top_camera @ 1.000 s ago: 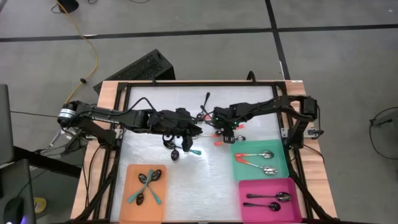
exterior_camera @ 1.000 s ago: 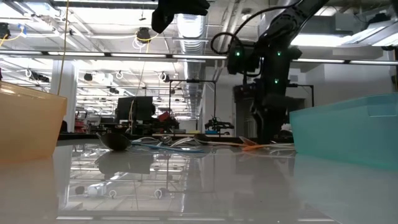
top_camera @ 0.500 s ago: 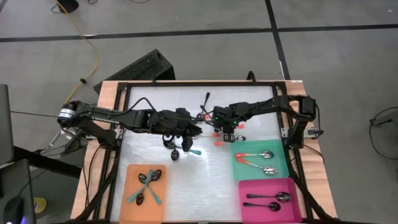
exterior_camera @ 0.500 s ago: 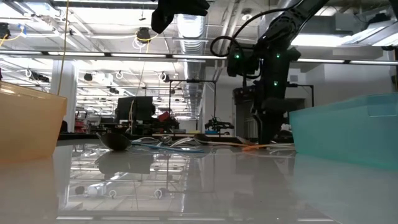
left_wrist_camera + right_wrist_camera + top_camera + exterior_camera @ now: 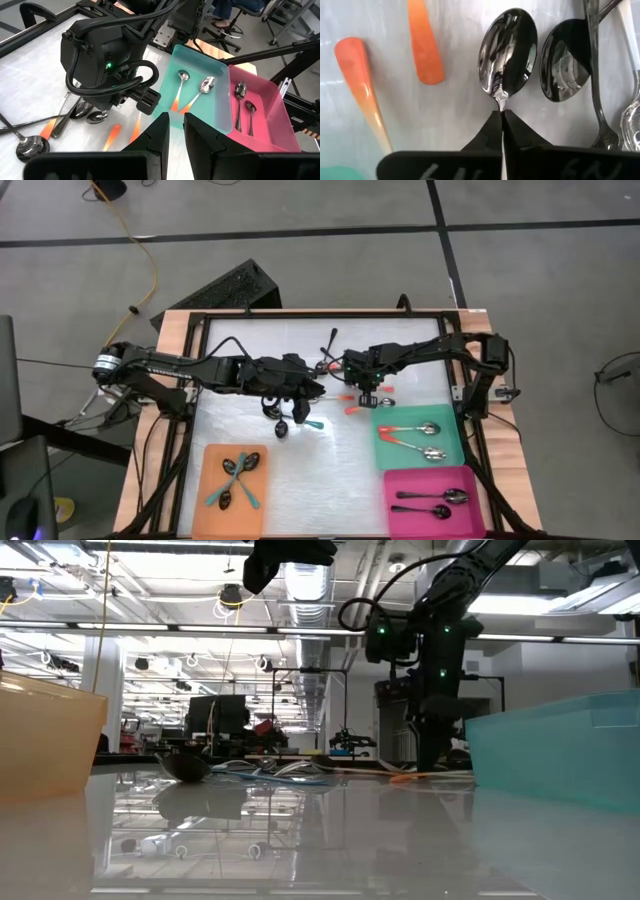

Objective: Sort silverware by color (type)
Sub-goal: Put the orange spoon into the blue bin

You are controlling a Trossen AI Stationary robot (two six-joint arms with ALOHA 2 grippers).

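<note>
Silverware lies partly sorted on the white worktop (image 5: 330,470); three teal-handled spoons (image 5: 236,480) sit in the orange tray (image 5: 210,515), two orange-handled spoons (image 5: 415,440) in the teal tray (image 5: 452,458), two plain metal spoons (image 5: 432,502) in the pink tray (image 5: 395,520); a loose cluster of unsorted spoons (image 5: 345,380) remains near the worktop's centre, between the two arms. Right hand (image 5: 368,393) is down at this cluster, its fingers (image 5: 492,131) pinched together on the thin neck of a spoon with a dark shiny bowl (image 5: 508,50); a second spoon bowl (image 5: 566,57) lies just beside it, and two loose orange handles (image 5: 425,45) lie on the worktop close by. Left hand (image 5: 173,136) hovers above the worktop near the centre, fingers close together with a narrow gap and nothing held; a teal-handled spoon (image 5: 296,424) lies below it in the high view.
</note>
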